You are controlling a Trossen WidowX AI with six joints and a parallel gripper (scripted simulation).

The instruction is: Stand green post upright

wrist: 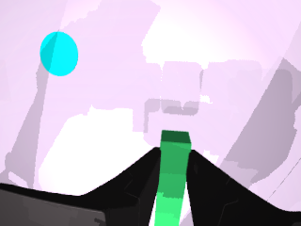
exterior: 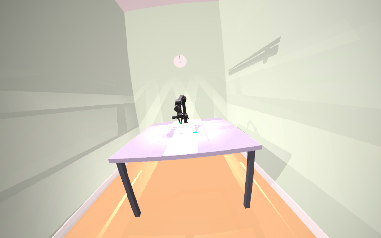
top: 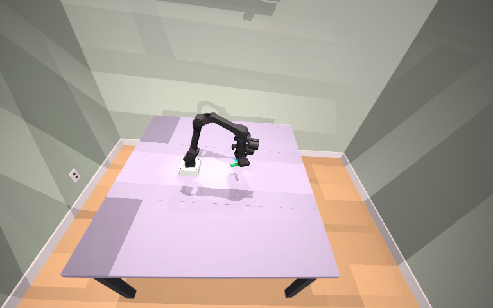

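The green post [top: 233, 164] [exterior: 180, 122] [wrist: 174, 174] is held in the air above the table, lying roughly level in the top view, with one end sticking out toward the arm's base. My gripper [top: 239, 163] [exterior: 180, 122] [wrist: 173, 154] is shut on the post; in the wrist view its dark end face shows just past the fingertips. The cyan circle [top: 235, 160] [exterior: 195, 132] [wrist: 58, 54] lies flat on the table, up and left of the fingertips in the wrist view. In the top view the gripper hides most of it.
The lilac table [top: 217, 243] [exterior: 224, 143] carries the arm's white base [top: 189, 169] [exterior: 185, 125]. Shadows of the arm and bright light patches fall on its top. A round clock [exterior: 179, 61] hangs on the wall.
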